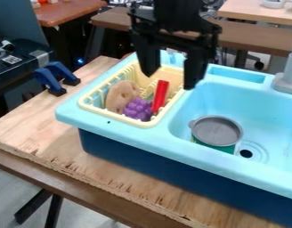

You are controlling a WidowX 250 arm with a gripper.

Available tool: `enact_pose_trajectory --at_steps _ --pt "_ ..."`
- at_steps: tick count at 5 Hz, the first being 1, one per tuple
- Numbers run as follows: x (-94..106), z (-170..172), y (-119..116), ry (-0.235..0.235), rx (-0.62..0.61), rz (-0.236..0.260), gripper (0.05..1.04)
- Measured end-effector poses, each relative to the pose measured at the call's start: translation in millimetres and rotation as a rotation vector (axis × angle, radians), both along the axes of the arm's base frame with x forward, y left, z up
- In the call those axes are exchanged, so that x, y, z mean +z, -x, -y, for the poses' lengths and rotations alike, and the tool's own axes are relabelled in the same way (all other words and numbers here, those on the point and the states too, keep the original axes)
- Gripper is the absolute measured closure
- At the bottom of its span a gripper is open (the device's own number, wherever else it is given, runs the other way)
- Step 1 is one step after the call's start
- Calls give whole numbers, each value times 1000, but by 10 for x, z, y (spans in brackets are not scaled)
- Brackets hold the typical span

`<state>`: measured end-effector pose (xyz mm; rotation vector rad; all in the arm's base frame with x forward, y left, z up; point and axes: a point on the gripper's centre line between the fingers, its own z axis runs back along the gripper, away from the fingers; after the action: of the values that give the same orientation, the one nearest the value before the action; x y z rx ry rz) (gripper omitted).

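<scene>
The black gripper (170, 73) hangs above the yellow dish rack (153, 122), its two fingers spread wide with nothing between them. Inside the rack are a tan round toy (121, 95), a purple bunch of grapes (138, 109) and an object with a red handle (160, 95) leaning upright at the right side. The red handle is nearest to the gripper, below it. In the sink basin to the right stands a green can (227, 148) with a grey round pan or lid (216, 130) on top.
The light blue sink (199, 152) sits on a wooden table (35, 138). Two blue clamps (53, 78) are at the table's left edge. A grey faucet base (287, 83) rises at the sink's right rear. The drain (246, 153) is beside the can.
</scene>
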<state>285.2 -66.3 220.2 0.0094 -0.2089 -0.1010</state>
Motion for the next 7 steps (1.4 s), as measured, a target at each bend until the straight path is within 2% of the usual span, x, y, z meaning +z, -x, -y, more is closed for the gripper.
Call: enact_pose_trajectory --at_steps 1,2,3,4,5,6,7 --pt "-39 -185 -52 -50 -10 33 85" --pt "-168 -385 -103 -48 84 95 85" --pt "-240 -468 -186 -11 131 153 85" --pt "-290 -560 -283 -1 169 222 85" --pt "-301 -635 -370 31 201 282 85" --pt "-405 -663 -415 83 201 310 85" --pt "-437 -631 -479 104 203 335 85"
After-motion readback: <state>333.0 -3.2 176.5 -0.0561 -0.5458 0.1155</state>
